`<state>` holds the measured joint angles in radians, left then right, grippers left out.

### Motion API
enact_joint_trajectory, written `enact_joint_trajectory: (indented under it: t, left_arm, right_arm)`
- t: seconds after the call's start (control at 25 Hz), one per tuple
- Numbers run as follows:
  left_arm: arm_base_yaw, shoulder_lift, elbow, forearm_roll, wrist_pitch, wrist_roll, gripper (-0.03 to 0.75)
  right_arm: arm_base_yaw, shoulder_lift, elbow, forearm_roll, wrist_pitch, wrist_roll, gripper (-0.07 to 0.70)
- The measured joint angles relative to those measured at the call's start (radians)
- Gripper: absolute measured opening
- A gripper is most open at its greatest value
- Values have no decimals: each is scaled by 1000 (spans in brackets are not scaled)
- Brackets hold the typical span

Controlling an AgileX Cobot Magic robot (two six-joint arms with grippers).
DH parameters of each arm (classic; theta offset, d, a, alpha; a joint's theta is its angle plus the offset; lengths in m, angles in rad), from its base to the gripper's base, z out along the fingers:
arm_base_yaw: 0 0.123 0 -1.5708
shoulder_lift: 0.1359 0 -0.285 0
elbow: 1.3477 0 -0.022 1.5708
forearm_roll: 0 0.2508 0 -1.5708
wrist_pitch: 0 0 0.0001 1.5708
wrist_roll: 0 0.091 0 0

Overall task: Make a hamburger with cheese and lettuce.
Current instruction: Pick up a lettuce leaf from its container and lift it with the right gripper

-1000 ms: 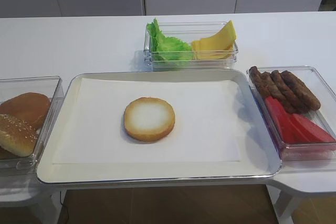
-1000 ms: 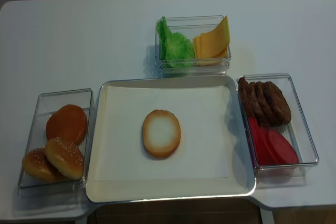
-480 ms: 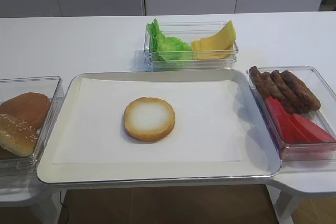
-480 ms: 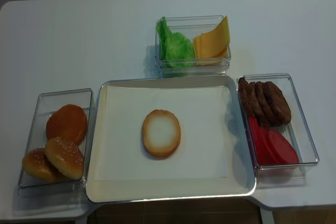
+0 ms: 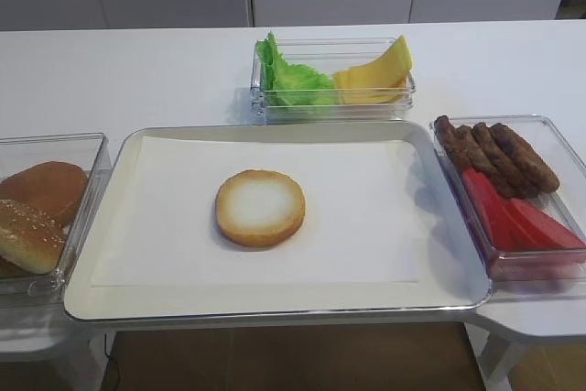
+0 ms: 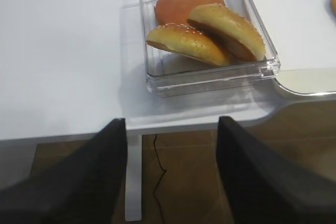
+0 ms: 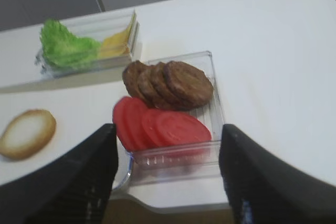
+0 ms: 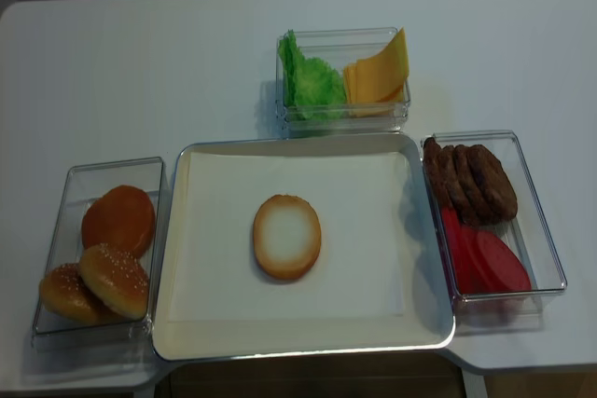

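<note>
bun (image 5: 260,208) sits cut-face up mid-tray (image 5: 101,226), ready for toppings | cheese (image 5: 374,71), lettuce (image 5: 291,80) wait in back bin | both our grippers (image 7: 168,169) (image 6: 172,171) spread wide, empty

Left pincer (image 6: 170,169) spread wide; right pincer (image 7: 168,174) likewise (both holding nothing).

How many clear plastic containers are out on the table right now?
3: the lettuce and cheese container behind the tray, the bun container to its left, the patty and tomato container to its right.
</note>
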<state>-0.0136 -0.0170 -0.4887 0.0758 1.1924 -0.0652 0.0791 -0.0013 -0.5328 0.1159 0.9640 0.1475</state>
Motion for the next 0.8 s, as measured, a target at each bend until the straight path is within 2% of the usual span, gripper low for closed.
enact_joint_trajectory:
  t: [0.16,0.4,0.6,0.8]
  left_arm:
    - [0,0,0,0,0,0,404]
    - [0,0,0,0,0,0,404]
    - [0,0,0,0,0,0,404]
    - [0,0,0,0,0,0,404]
  right_arm:
    - [0,150,-76,47,-54,61,475]
    - [0,469,-222,144,-132,30,475]
    - [0,746,-350,277,-212,-85,475]
    - [0,1037,-503,488,-227,-249,475]
